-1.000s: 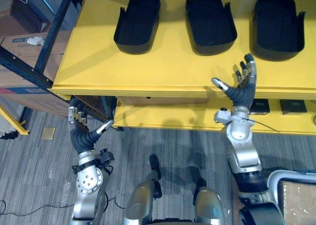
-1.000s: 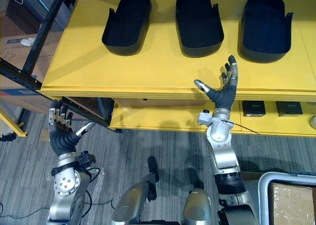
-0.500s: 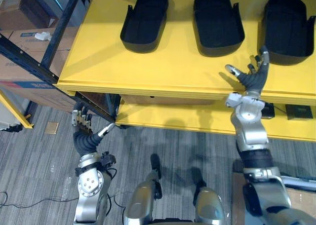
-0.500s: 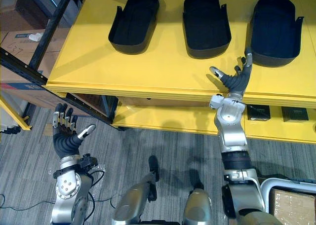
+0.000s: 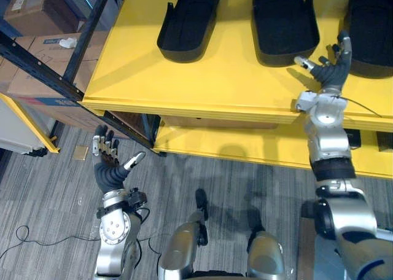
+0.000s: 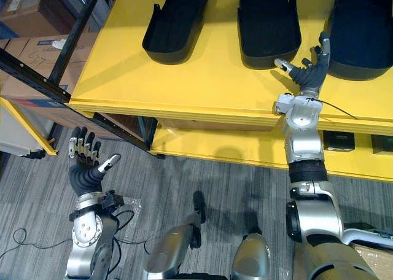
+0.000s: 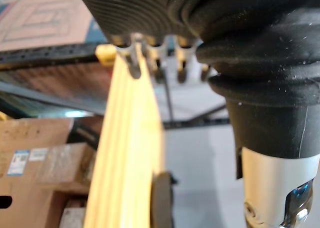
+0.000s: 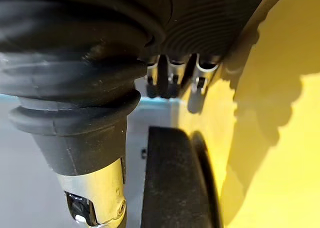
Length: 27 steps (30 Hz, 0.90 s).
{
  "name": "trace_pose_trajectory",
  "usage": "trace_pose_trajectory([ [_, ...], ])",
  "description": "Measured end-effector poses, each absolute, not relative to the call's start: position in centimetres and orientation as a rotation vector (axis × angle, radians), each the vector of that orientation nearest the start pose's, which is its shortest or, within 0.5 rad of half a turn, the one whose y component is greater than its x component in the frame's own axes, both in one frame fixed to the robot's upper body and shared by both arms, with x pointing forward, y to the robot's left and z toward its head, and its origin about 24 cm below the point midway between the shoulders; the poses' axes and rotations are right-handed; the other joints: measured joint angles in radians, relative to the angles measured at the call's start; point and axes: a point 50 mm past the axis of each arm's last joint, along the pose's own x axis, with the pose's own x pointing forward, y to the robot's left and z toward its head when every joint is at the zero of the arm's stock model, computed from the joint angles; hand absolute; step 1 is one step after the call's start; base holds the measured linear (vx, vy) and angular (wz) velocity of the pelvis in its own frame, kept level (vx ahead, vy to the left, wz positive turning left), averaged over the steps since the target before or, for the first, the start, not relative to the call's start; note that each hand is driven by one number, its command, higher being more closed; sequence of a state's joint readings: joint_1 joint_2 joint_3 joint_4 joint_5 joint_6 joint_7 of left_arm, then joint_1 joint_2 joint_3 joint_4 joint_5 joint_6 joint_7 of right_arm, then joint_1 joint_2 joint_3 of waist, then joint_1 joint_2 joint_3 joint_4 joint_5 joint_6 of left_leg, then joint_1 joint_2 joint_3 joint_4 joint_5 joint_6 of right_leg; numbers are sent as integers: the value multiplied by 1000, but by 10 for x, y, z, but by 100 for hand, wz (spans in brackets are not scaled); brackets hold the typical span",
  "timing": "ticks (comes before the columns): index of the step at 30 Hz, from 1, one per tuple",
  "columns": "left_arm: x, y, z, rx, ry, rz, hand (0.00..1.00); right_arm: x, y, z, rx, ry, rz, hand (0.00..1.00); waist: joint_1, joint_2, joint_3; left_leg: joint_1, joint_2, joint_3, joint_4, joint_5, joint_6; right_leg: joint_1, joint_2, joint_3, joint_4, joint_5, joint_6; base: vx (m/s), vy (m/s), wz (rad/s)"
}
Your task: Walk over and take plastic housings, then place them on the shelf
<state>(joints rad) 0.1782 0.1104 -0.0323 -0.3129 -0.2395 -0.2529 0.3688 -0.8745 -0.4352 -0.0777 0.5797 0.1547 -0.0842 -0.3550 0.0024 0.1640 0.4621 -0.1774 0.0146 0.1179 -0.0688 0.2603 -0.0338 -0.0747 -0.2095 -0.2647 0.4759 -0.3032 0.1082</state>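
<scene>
Hovering spread right robot hand (image 6: 307, 73), between middle housing (image 6: 269, 22) and right housing (image 6: 362, 28)

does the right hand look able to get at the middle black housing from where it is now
Probably yes. The right hand is open above the yellow shelf, close beside the near end of the middle housing, with just bare shelf between them.

— Where do your eyes sit?
— On my head, looking steeply down; both share the yellow shelf (image 5: 215, 77) under my right hand (image 5: 328, 72).
— The wrist cameras?
— Each peers along its own hand, very close, toward that shelf's edge.
</scene>
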Motion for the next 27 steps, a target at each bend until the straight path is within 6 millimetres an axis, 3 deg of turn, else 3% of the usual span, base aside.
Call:
trace_pose_trajectory([
  [9,211,181,94,-251,-352,324,0,381,-226,235,-114,-470,-328,0,11,3,0,1,0,-1,-6,12,1,-6,0,-2,9,-8,-4,33,-27,0],
  [15,214,180,99,-257,-373,318,0,374,-211,238,-102,-475,-280,0,11,27,11,2,0,-1,-7,10,-1,-5,3,-3,9,-9,-4,0,0,0],
  [20,215,181,100,-257,-377,329,0,371,-195,235,-99,-463,-239,0,8,27,12,2,0,3,-7,8,0,-7,6,2,5,-7,-2,3,-1,-1],
  [27,215,181,100,-255,-378,331,0,367,-189,233,-127,-474,-255,0,7,20,17,2,2,8,-7,7,7,-5,10,8,-6,-2,1,0,0,0],
])
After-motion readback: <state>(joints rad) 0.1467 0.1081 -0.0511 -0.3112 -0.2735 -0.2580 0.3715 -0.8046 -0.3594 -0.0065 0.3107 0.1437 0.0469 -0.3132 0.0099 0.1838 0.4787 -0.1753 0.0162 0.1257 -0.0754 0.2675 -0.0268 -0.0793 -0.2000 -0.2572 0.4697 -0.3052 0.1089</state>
